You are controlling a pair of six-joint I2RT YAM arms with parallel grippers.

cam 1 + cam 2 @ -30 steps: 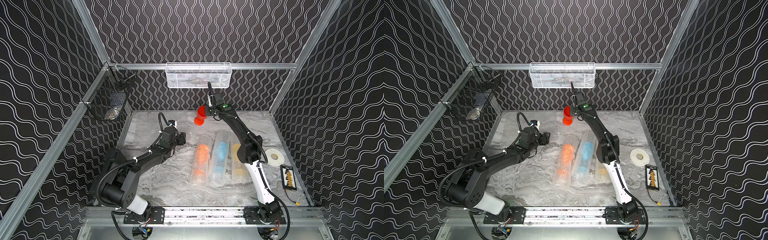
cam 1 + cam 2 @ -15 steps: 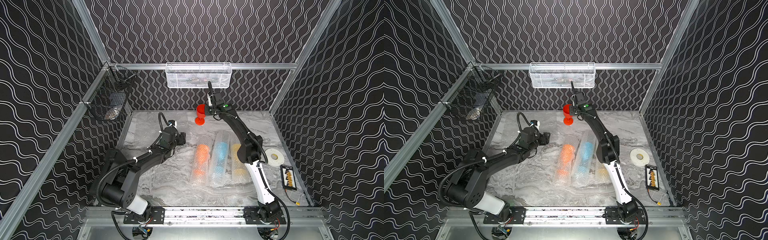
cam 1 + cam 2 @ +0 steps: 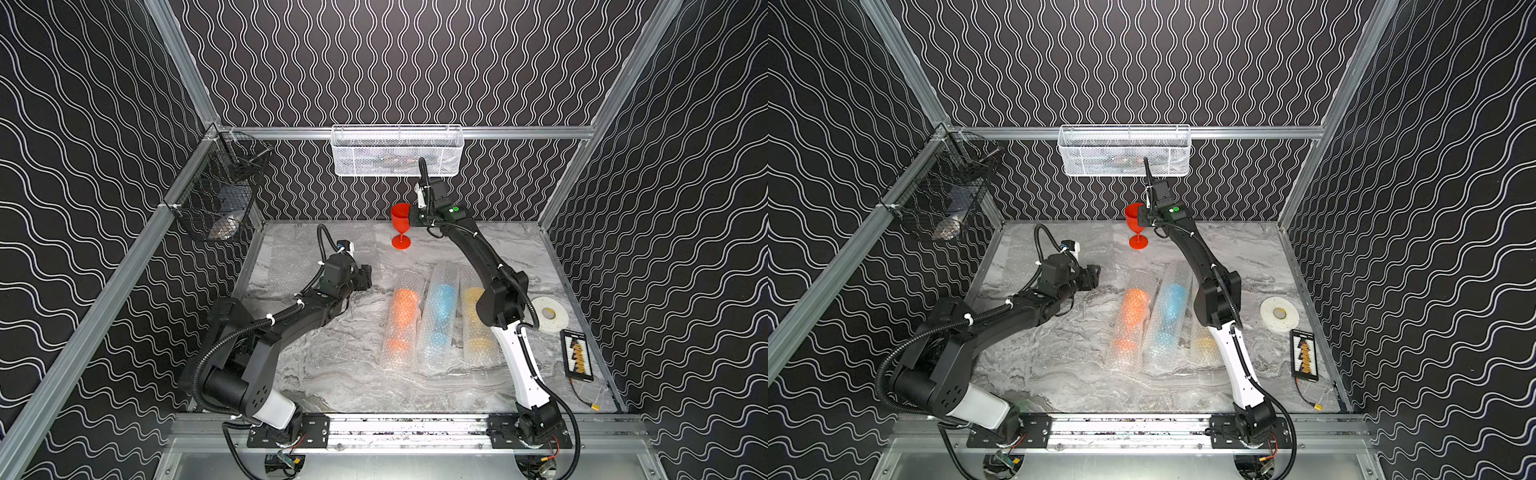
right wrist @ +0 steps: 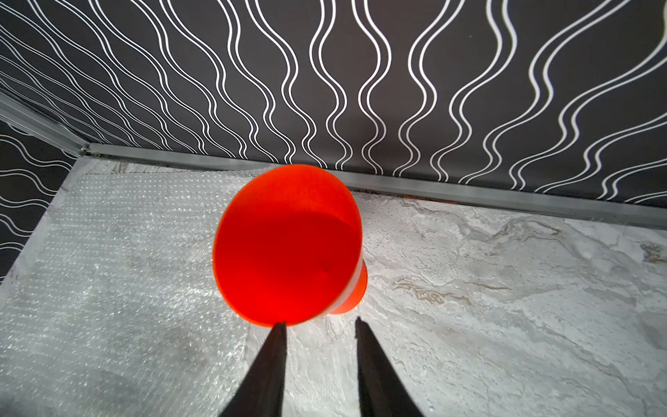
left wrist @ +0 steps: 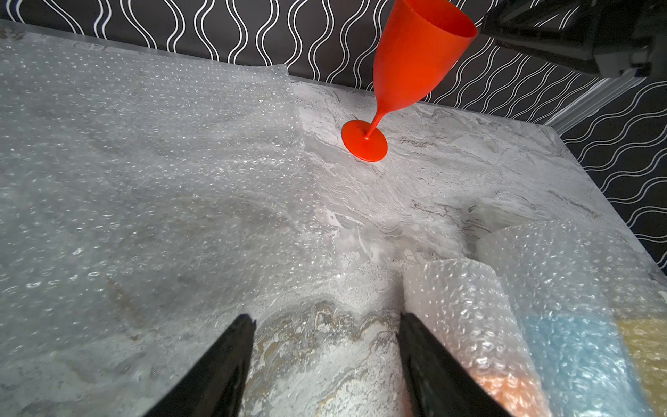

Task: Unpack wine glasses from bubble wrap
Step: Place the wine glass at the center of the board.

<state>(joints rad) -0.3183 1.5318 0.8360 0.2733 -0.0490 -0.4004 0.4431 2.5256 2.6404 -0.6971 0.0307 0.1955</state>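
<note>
On the left wall hangs a black wire basket (image 3: 216,195). Below it, a flat bubble-wrap sheet (image 5: 144,162) lies in the table's (image 3: 353,374) far left corner. The left gripper (image 5: 325,317) hovers low over the bare marbled surface at the sheet's near edge, its fingers spread wide and holding nothing.

The red goblet (image 3: 400,216) is unwrapped and stands upright on its foot near the middle of the far edge, just beside the sheet's right edge. A white mesh basket (image 3: 397,151) hangs on the back wall above it. The right gripper (image 4: 320,323) sits at the bowl's rim, fingers parted with nothing between them. One fingertip (image 4: 279,328) is right at the rim.

Near the table's centre three bubble-wrap tubes (image 3: 432,353) lie side by side. They hold the orange goblet (image 3: 402,316), the light blue goblet (image 3: 441,311) and the yellow goblet (image 3: 473,316), which the right arm partly hides.

By the right edge lie a white tape roll (image 3: 548,313) and a small black device (image 3: 575,355). Its markings are too small to read.
</note>
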